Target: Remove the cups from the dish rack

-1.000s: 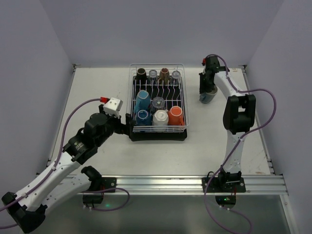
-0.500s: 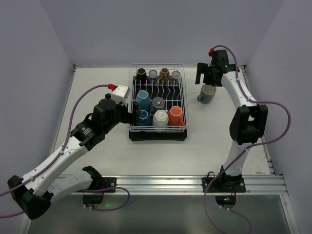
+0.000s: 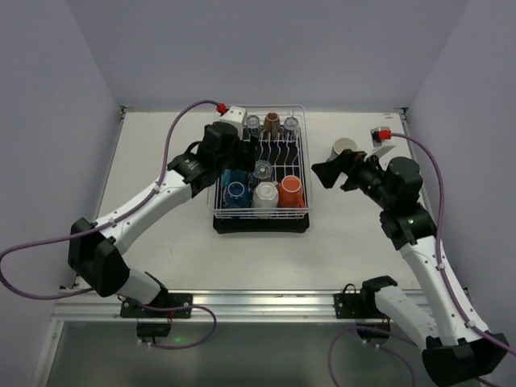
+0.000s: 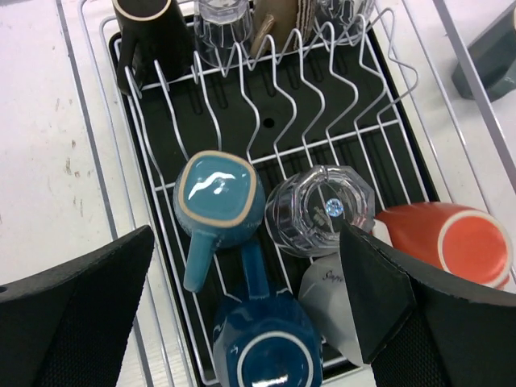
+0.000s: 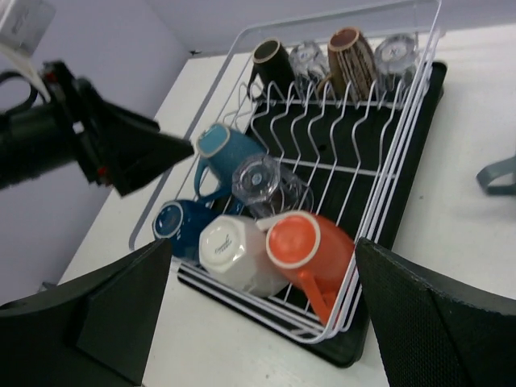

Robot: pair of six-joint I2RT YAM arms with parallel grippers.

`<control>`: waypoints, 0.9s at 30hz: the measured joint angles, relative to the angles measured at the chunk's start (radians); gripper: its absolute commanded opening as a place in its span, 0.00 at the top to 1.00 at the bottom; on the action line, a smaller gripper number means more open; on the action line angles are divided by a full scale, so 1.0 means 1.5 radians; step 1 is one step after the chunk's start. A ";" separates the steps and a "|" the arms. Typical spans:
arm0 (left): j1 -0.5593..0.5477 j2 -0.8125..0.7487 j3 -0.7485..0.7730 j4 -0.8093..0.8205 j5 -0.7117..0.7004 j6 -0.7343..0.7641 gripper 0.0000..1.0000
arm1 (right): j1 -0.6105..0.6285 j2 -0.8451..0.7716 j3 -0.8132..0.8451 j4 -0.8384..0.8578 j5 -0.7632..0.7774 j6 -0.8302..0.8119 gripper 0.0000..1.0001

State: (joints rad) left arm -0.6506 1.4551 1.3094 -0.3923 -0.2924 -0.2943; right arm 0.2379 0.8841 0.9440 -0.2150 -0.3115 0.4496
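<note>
Rack point(image 3: 260, 226): mid-desk point(image 3: 258, 258), nine cups aboard.
Back row: black cup point(image 4: 149, 32), glass point(image 4: 222, 20), brown cup point(image 5: 348, 52), second glass point(image 5: 397, 52).
Nearer rows: teal cup point(image 4: 218, 193), third glass point(image 4: 318, 210), blue cup point(image 4: 262, 347), white cup point(image 5: 234, 250), orange cup point(image 5: 306, 246).
Unloaded: loose cup point(image 3: 345, 148), upright on the desk, right of the rack.
Left pincer point(image 4: 246, 238): spread wide, empty, above the teal cup.
Right pincer point(image 5: 260, 246): spread, empty, beside the rack's right side.
Status, judged: early; one out, nine left.
</note>
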 measured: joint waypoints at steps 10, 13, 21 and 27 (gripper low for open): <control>0.036 0.131 0.070 -0.006 0.013 0.015 0.08 | 0.004 -0.149 -0.127 -0.008 -0.029 0.025 0.02; 0.044 0.159 0.081 -0.013 0.019 0.019 0.09 | 0.004 -0.167 -0.127 -0.003 -0.031 0.024 0.02; 0.062 0.208 0.104 -0.029 0.032 0.030 0.11 | 0.004 -0.158 -0.135 -0.001 -0.033 0.024 0.02; 0.067 0.231 0.111 -0.030 0.041 0.035 0.16 | 0.004 -0.157 -0.144 -0.001 -0.033 0.024 0.02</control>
State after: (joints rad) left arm -0.5495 1.8023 1.4754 -0.4377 -0.2306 -0.2424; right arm 0.2432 0.6479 0.7277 -0.2169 -0.3611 0.4854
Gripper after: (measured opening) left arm 0.851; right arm 0.978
